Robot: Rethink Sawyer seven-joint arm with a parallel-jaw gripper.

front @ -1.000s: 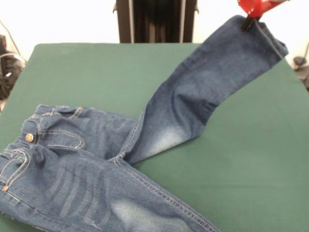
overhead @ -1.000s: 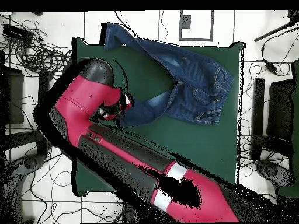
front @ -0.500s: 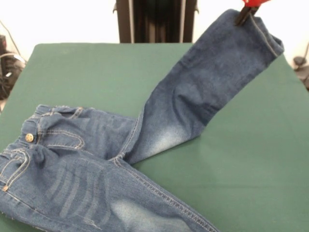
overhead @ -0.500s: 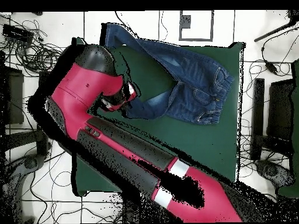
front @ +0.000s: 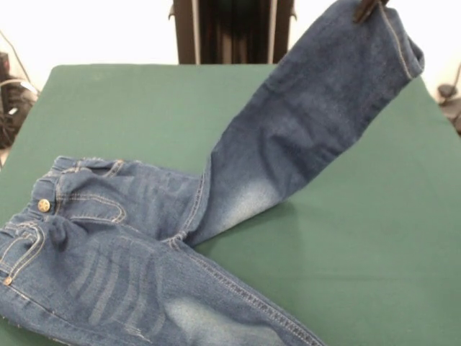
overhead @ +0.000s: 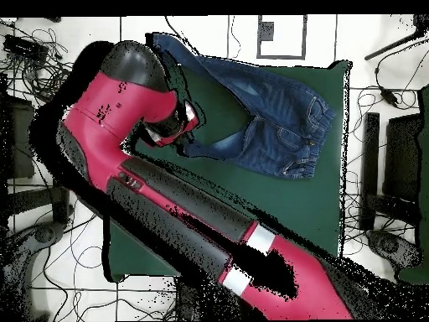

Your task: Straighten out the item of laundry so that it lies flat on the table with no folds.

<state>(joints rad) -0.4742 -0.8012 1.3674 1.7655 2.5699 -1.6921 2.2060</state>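
The blue denim jeans [front: 137,238] lie with their waistband and brass button at the front left of the green table [front: 360,238]. One leg [front: 317,115] is lifted off the table toward the upper right. My gripper [front: 369,9] is shut on that leg's cuff at the top edge; only its dark tips show. In the overhead view the jeans [overhead: 281,126] spread across the table's upper part, and the gripper [overhead: 183,138] holds the nearer leg's end. The other leg runs to the table's upper left corner.
The red and black arm [overhead: 167,218] crosses the table [overhead: 310,218] diagonally in the overhead view. Cables and equipment lie on the floor around the table. A dark pedestal [front: 232,30] stands behind the far edge.
The gripper has risen with the leg cuff in it, lifting the leg higher and more upright. The waistband part has stayed in place.
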